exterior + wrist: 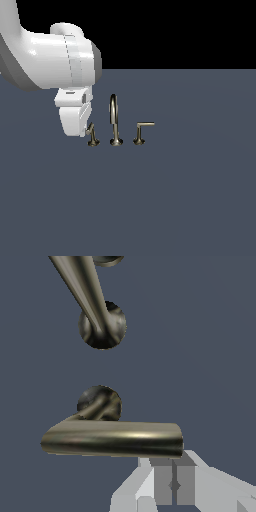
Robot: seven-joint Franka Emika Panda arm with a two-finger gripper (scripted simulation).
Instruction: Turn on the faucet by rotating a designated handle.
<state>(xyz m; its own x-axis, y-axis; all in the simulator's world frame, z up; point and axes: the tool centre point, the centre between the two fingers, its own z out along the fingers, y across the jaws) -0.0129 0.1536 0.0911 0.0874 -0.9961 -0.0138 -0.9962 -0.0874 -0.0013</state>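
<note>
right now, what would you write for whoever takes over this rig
Gripper: down at the handle on the exterior view's left, against or just beside its bar; the pictures do not show whether it is open or shut, or whether it touches.
Faucet: the arched spout stands in the middle, the other handle on the exterior view's right, untouched.
Wrist view: the handle's bar lies just ahead of the fingers.
Done: approach to the handle.
Left: push the bar round to turn the faucet on. No water shows.

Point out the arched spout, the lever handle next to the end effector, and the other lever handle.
Spout (114,107): exterior view, upper arch.
Handle by the end effector (112,439): wrist view, middle of its bar.
Other handle (146,124): exterior view, horizontal bar.
</note>
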